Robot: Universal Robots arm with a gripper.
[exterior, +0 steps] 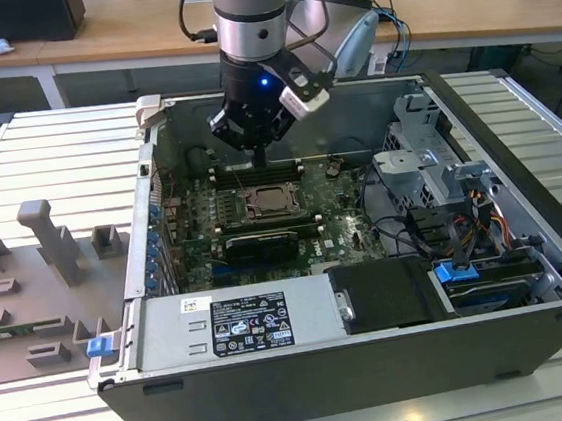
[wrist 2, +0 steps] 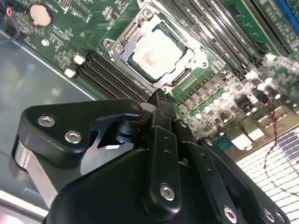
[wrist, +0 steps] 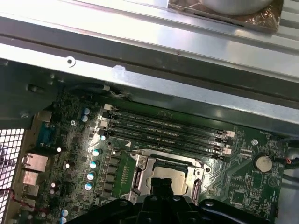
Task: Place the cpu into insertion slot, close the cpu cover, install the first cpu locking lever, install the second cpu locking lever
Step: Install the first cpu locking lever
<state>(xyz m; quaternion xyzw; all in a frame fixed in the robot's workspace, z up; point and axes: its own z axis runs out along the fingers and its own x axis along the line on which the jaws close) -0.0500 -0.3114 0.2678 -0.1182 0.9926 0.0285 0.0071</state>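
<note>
Jaws: fingers pressed together, nothing between them.
Gripper (wrist 2: 161,99): tips hang over the memory slots (wrist 2: 108,75).
Cpu (wrist 2: 154,51): just beside the tips and lower, on the side away from the case wall (wrist: 140,79).
Cover (wrist 2: 195,57): lies flat over the cpu, framing it.
Axis: cpu is square, with no long side.

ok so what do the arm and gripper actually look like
The arm is a silver-grey cylinder with a black band, then a black wrist with a small blue light. A small white box sits on its side, and black cables loop off it. The gripper is matte black, built of jointed links with silver screw heads.
</note>
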